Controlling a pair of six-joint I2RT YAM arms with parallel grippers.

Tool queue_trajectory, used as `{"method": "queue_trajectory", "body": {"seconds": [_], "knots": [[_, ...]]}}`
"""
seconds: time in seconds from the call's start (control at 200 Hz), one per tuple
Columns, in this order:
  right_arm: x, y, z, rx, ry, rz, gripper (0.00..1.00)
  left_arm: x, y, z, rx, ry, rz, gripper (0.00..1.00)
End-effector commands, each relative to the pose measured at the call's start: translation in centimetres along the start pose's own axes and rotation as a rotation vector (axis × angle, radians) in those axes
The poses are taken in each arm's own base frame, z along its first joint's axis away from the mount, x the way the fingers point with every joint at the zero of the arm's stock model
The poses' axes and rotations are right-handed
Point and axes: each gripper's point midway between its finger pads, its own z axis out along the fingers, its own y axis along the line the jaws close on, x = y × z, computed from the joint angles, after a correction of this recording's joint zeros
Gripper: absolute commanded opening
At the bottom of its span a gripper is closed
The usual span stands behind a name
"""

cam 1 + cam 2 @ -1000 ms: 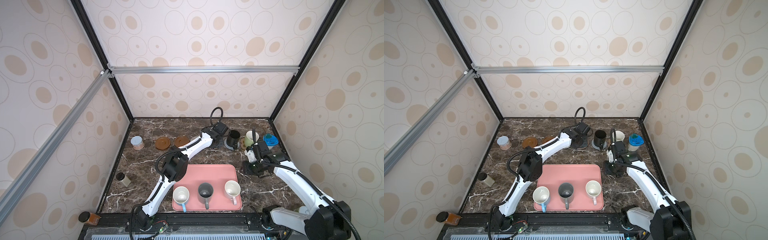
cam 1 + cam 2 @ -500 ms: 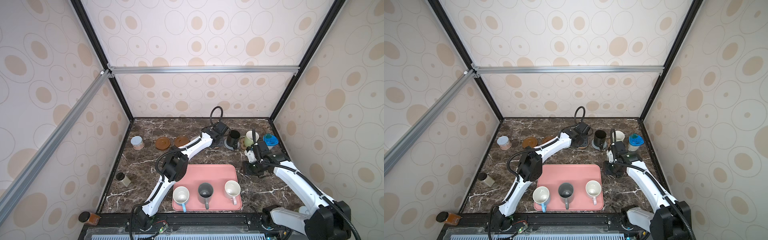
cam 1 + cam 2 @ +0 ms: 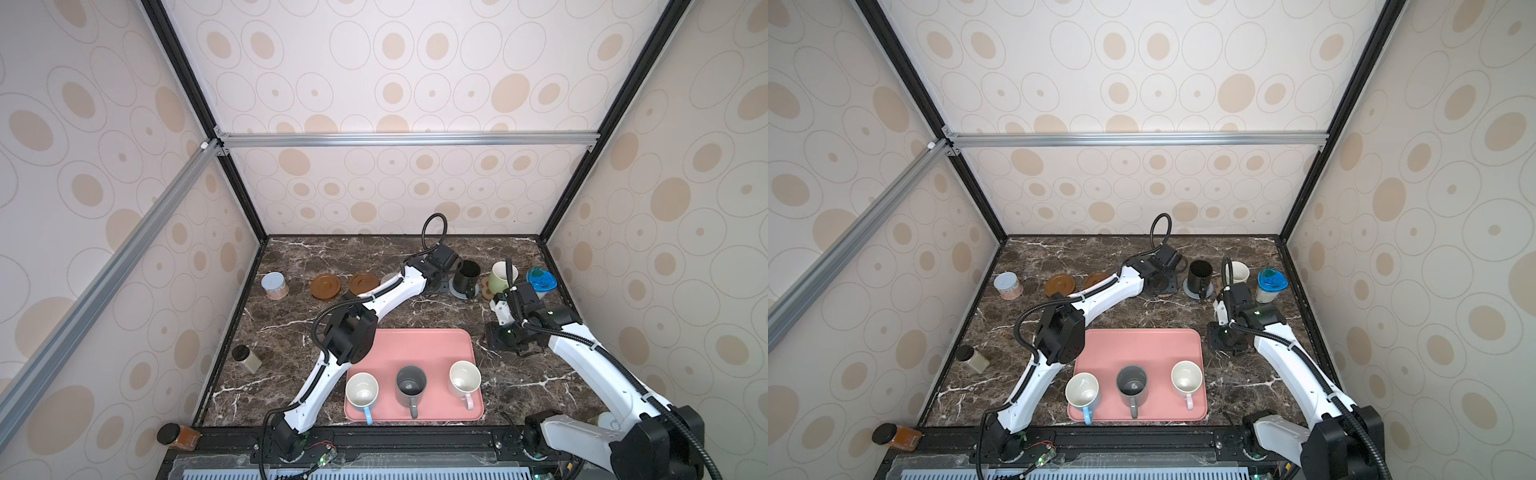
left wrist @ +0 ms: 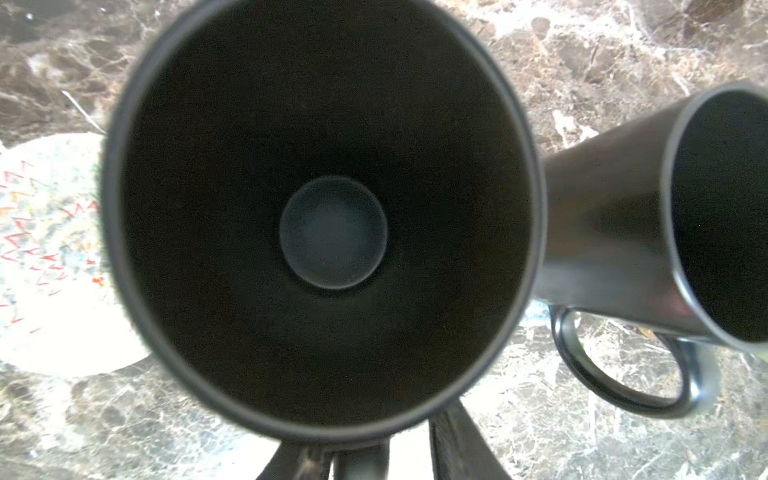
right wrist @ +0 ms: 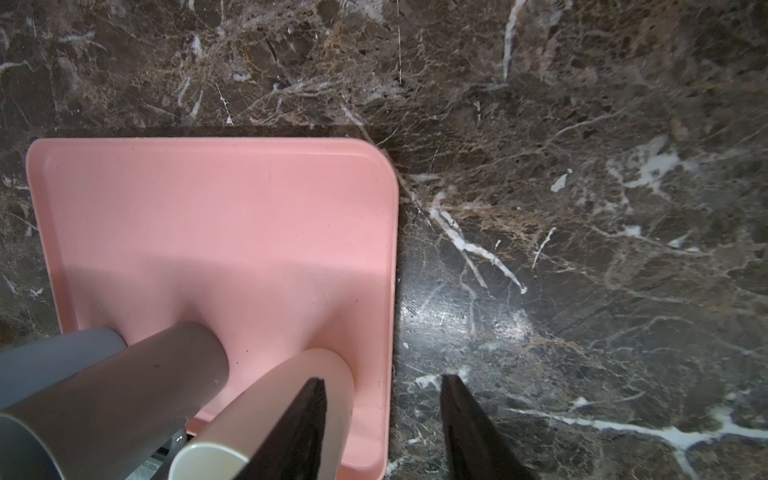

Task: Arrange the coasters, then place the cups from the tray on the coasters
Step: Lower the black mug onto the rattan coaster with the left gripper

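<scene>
Near, three cups (image 3: pixel 411 384) wait on the tray (image 3: pixel 419 347); the right claw (image 5: pixel 382 378) hangs beside it, apart and empty. Far, the left claw (image 4: pixel 370 434) is slightly apart at the handle of a black cup (image 4: pixel 332 232): releasing, I think. Next, rise straight.

The far half of the tray (image 3: pixel 419 349) lies bare and open from above; a row of three mugs (image 3: pixel 411 386) takes up its near edge. The left arm (image 3: pixel 390 291) slants from front to back, barring passage between left side and centre. At back right, black mug (image 3: pixel 466 274), green mug (image 3: pixel 503 276) and blue-lidded container (image 3: pixel 540 282) stand close-set, with open marble (image 3: pixel 440 311) between them and the tray.
</scene>
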Motion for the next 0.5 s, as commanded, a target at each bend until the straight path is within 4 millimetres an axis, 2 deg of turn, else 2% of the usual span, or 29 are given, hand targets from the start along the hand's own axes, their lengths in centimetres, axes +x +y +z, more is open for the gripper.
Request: {"method": "queue_trajectory", "body": {"seconds": [0.0, 0.295, 0.495], "knots": [[0.7, -0.1, -0.4, 0.006, 0.012, 0.007, 0.49, -0.8, -1.0, -2.0, 0.032, -0.030, -0.019, 0.38], [0.9, -0.2, -0.6, 0.013, 0.007, 0.007, 0.49, -0.8, -0.9, -2.7, 0.034, -0.041, -0.021, 0.39], [0.7, -0.5, -0.9, 0.031, -0.003, 0.002, 0.49, -0.8, -1.1, -3.9, 0.044, -0.051, -0.012, 0.43]]}}
